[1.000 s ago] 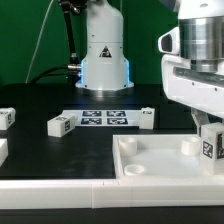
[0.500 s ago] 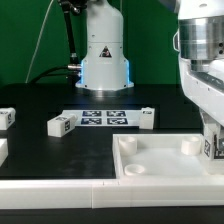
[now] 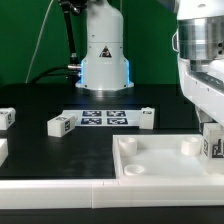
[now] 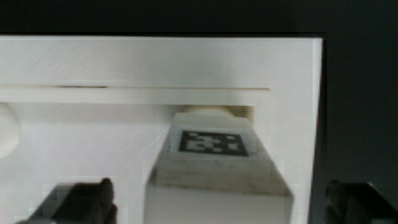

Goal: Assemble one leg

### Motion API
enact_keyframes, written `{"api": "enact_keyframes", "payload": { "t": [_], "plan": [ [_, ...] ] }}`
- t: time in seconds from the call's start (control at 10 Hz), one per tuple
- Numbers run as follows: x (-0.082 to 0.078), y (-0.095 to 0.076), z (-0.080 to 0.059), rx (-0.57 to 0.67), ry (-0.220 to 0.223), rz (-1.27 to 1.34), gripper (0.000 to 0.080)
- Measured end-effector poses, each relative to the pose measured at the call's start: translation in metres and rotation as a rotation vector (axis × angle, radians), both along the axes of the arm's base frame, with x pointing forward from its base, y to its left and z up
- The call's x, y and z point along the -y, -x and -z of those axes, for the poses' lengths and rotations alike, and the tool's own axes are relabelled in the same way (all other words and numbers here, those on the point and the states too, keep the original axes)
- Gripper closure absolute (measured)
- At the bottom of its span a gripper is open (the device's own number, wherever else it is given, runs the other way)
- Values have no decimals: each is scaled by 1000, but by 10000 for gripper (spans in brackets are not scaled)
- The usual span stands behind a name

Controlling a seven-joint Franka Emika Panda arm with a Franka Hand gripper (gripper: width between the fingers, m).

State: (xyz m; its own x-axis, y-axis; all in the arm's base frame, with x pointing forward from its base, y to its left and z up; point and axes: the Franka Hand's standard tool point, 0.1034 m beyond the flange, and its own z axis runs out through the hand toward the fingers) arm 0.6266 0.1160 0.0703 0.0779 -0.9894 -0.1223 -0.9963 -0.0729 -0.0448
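A leg, a small white block with a black-and-white tag, stands upright in the tabletop tray at the exterior view's far right, by a corner socket. My gripper sits straight above it, jaws down around its top. In the wrist view the leg lies between my two dark fingers, with a pale gap on each side, so the jaws stand open around it. Other legs lie on the black table: one left of the marker board, one right of it.
The marker board lies flat in front of the robot base. Another leg and a white piece sit at the exterior view's left edge. A white ledge runs along the front.
The gripper opened its jaws around the leg at the tray's right corner. Over the last second the gripper has also turned.
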Motion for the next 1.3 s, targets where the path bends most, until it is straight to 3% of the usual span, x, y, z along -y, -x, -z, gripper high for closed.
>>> {"api": "enact_keyframes", "payload": {
  "t": [0.1,0.8,1.3],
  "plan": [
    [-1,1,0,4,3,-101,157],
    [-2,1,0,78,19,-756,150],
    [0,0,-2,98,89,-1314,150]
  ]
}}
